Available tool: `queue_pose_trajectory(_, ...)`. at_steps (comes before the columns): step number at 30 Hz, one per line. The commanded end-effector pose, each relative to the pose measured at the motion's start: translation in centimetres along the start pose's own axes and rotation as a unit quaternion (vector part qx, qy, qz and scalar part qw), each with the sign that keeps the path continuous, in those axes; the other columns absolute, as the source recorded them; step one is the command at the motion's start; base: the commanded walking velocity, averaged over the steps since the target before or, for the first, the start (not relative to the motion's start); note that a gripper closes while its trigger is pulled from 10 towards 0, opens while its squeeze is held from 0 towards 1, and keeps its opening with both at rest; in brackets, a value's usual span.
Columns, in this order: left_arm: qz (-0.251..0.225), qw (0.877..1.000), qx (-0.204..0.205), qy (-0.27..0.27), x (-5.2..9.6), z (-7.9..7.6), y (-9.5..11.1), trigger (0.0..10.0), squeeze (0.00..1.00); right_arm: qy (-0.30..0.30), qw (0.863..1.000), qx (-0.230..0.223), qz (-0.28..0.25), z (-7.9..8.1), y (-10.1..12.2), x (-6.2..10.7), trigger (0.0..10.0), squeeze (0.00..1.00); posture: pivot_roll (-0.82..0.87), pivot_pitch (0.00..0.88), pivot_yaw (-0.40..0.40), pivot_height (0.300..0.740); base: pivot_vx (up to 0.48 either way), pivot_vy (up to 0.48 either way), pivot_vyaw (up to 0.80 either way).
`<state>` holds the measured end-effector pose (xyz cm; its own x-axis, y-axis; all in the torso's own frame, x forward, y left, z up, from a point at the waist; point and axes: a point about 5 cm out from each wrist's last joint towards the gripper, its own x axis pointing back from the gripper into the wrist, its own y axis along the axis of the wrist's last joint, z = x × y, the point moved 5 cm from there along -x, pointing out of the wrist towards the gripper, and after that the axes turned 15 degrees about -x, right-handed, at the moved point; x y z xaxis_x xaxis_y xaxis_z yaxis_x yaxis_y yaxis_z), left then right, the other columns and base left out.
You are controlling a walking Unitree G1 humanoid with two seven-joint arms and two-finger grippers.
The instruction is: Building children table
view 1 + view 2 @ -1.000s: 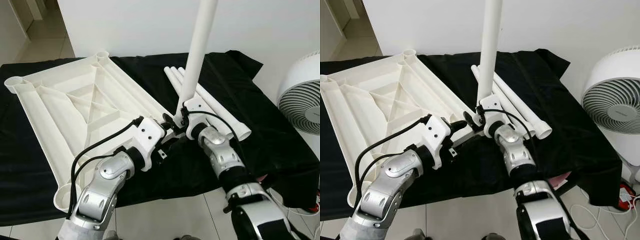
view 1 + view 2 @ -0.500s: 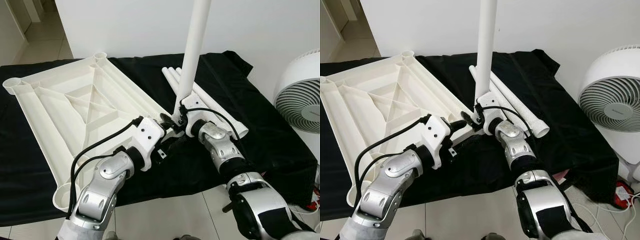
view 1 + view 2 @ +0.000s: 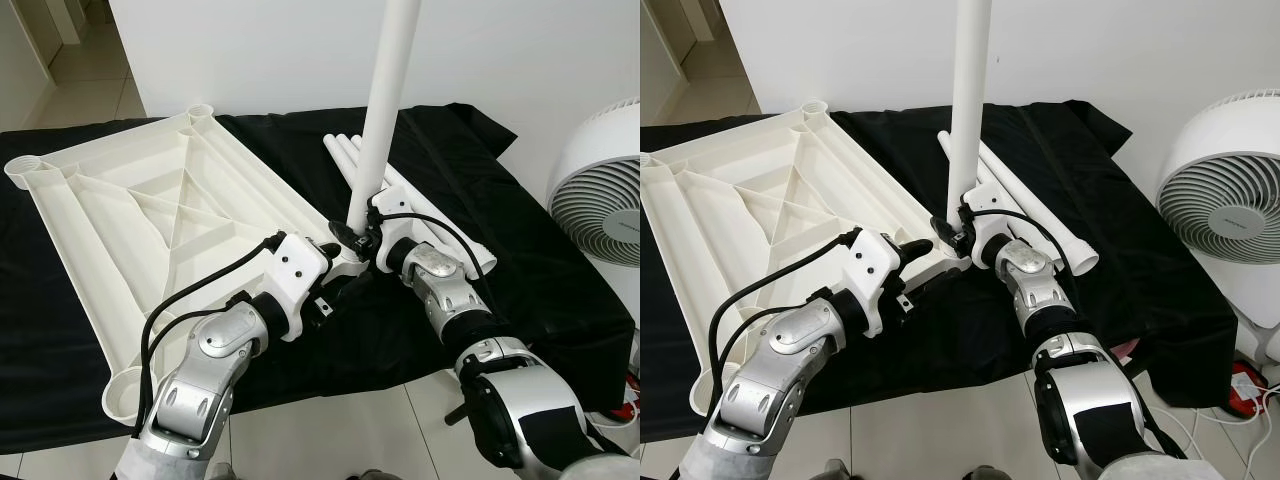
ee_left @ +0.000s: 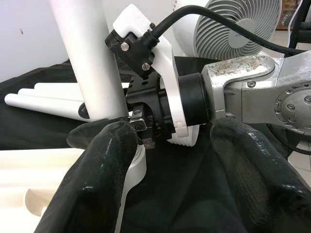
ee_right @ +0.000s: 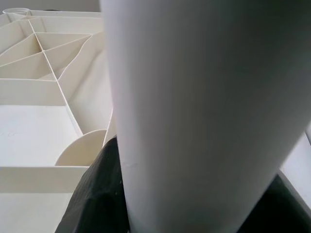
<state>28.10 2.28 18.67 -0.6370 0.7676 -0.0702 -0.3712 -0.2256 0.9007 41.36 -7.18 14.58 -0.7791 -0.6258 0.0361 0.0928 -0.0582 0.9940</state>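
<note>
At the tabletop's (image 3: pixel 150 215) near corner, right gripper (image 3: pixel 958 232) jaws clamping upright leg (image 3: pixel 385 100); left gripper (image 3: pixel 335 270) jaws apart alongside.

Left hand (image 3: pixel 335 262): my arm bent, reaching forward-right, fingers (image 4: pixel 102 179) spread | Right hand (image 3: pixel 958 228): my arm reaching forward-left, clamped on upright leg (image 3: pixel 385 95) | hands nearly touching

We see a white wall (image 3: pixel 250 50) behind a black cloth (image 3: pixel 540 280). 1 white fan (image 3: pixel 1230 200) stands on the right. The floor (image 3: pixel 330 440) has pale tiles.
</note>
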Motion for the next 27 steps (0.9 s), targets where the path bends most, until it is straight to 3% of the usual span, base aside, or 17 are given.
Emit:
queue_pose_trajectory(1,0.009,1.000,0.000,0.026,-0.1,0.6,-0.1,10.0,0.00,0.000,1.000,-0.009,0.017,0.3,-1.2,0.0,10.0,0.00,-0.02,0.033,0.005,0.740,0.000,0.000,0.00)
queue_pose_trajectory(11,0.009,1.000,0.004,0.024,-0.1,0.4,-0.2,10.0,0.00,-0.083,0.996,-0.032,-0.016,-0.2,-0.8,0.0,10.0,0.00,-0.03,0.041,0.000,0.740,0.000,0.000,0.00)
queue_pose_trajectory(14,0.008,1.000,0.005,0.025,-0.2,0.3,-0.2,10.0,0.00,-0.156,0.986,-0.049,-0.038,-0.7,-0.5,0.3,10.0,0.00,-0.03,0.041,-0.007,0.740,0.000,0.000,0.00)
queue_pose_trajectory(17,0.008,1.000,0.006,0.025,-0.2,0.3,-0.1,10.0,0.00,-0.182,0.981,-0.051,-0.048,-0.9,-0.4,0.5,10.0,0.00,-0.03,0.039,-0.010,0.740,0.000,0.000,0.00)
queue_pose_trajectory(20,0.008,1.000,0.006,0.024,-0.2,0.2,-0.2,10.0,0.00,-0.266,0.960,-0.053,-0.068,-1.0,-0.3,1.6,10.0,0.00,-0.03,0.034,-0.013,0.740,0.000,0.000,0.00)
queue_pose_trajectory(21,0.008,1.000,0.006,0.024,-0.2,0.2,-0.2,10.0,0.00,-0.266,0.960,-0.053,-0.068,-1.0,-0.3,1.6,10.0,0.00,-0.03,0.034,-0.013,0.740,0.000,0.000,0.00)
queue_pose_trajectory(23,0.008,1.000,0.006,0.024,-0.2,0.2,-0.2,10.0,0.00,-0.298,0.950,-0.057,-0.073,-0.7,-0.3,2.1,10.0,0.00,-0.03,0.030,-0.014,0.740,0.000,0.000,0.00)
queue_pose_trajectory(27,0.006,1.000,0.005,0.023,-0.3,0.1,-0.1,10.0,0.00,-0.284,0.954,-0.067,-0.070,1.2,-0.6,1.5,10.0,0.00,-0.03,0.023,-0.014,0.740,0.000,0.000,0.00)
